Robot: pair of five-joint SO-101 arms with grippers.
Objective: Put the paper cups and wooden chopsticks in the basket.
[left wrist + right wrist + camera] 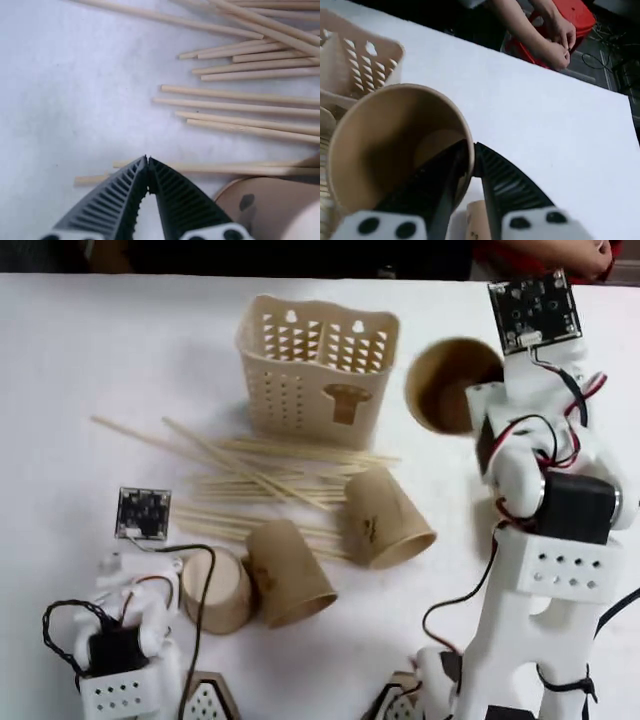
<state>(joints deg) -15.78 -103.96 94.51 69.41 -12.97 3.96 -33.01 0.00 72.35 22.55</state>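
Two claws, two different stories. The right gripper [472, 150] is clamped on the rim of the held cup [385, 145], one finger down inside it and the other against the outside wall; apart from that finger, all I can see in that cup is its own brown bottom. From overhead it sits mouth-up just beside the basket [300, 390], at about the basket's 3 o'clock, not touching it.

The left gripper [148, 161] has its ribbed jaws pressed together with nothing between them, tips low over the white table [100, 360], two chopsticks [210, 169] lying just past them. Right next to it is the near cup [215, 590], standing upside down; just beside that, at its 3 o'clock, is the middle cup [290, 575], tipped over, mouth pointing to roughly 5 o'clock. The far cup [385, 515] lies on its side at the basket's 5 o'clock.

The wooden chopsticks [260, 475] are scattered loose on the table at the basket's 6 to 7 o'clock, a few disappearing behind the tipped cups. The basket stands upright, a divider splitting it into two compartments; what shows through its open top is its own perforated walls.
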